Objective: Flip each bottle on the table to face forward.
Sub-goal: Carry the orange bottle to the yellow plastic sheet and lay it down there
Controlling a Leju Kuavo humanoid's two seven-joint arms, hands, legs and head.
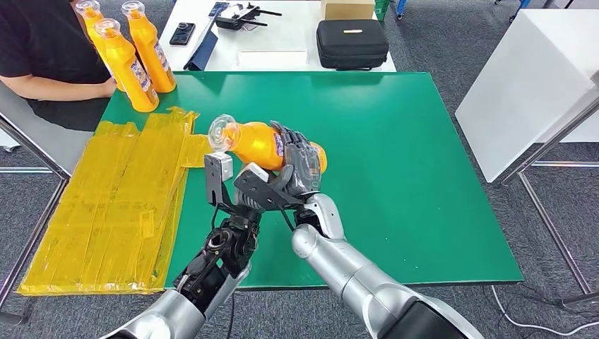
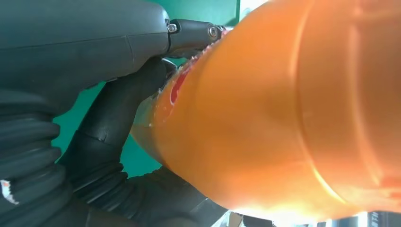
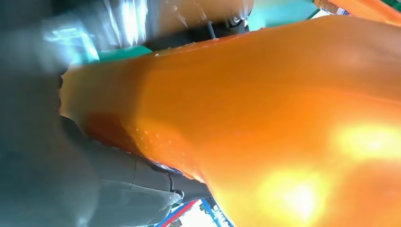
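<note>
- The green table (image 1: 395, 212) takes most of the head view. Beyond its far edge stands a white table (image 1: 282, 49).
- A stack of flat yellow sheets (image 1: 113, 212) lies on the left part of the green table and hangs over its left edge.
- A person in a black shirt (image 1: 42, 56) sits at the far left corner, one forearm resting by the table edge.
- On the white table there are a black case (image 1: 352, 44), a cardboard box (image 1: 347, 8), a phone (image 1: 182, 33) and a dark controller (image 1: 236, 18).
- Three standing orange bottles (image 1: 145, 60) are together at the far left corner of the green table, upright, caps up.
- The held orange bottle (image 1: 258, 143) lies on its side above the middle of the green table, its clear cap pointing left.
- The right hand (image 1: 302, 166) wraps the held bottle from above, dark fingers curled over its body near the label.
- The left hand (image 1: 263, 189) is below and in front of this bottle; in the left wrist view its thumb (image 2: 123, 104) presses on the orange body.
</note>
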